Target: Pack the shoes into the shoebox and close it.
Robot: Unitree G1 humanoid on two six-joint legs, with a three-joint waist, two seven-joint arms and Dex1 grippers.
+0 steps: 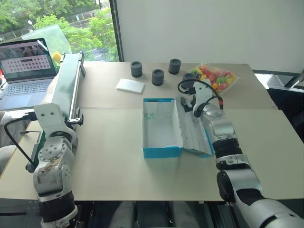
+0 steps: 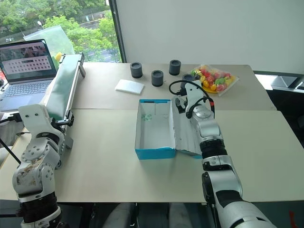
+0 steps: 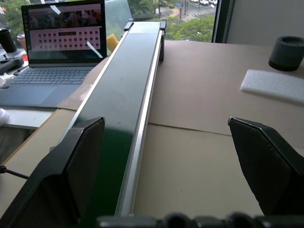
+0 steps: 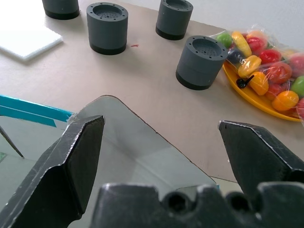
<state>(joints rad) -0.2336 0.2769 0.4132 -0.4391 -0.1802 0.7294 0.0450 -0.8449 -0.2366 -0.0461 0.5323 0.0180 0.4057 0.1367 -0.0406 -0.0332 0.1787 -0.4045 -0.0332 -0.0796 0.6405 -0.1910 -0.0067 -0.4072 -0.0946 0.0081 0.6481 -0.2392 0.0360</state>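
Both claws gape: right claw (image 1: 189,102) reaches level over the shoebox (image 1: 161,128) lid, left claw (image 3: 171,161) by the green conveyor belt.

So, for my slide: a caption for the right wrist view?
Open right tool above the turquoise cardboard shoebox's lid flap, facing dark grey cylinders.

My arms are silver-grey jointed shells with black collars, a black cable looping over my right wrist (image 1: 199,92), fingers (image 3: 266,161) matte black.
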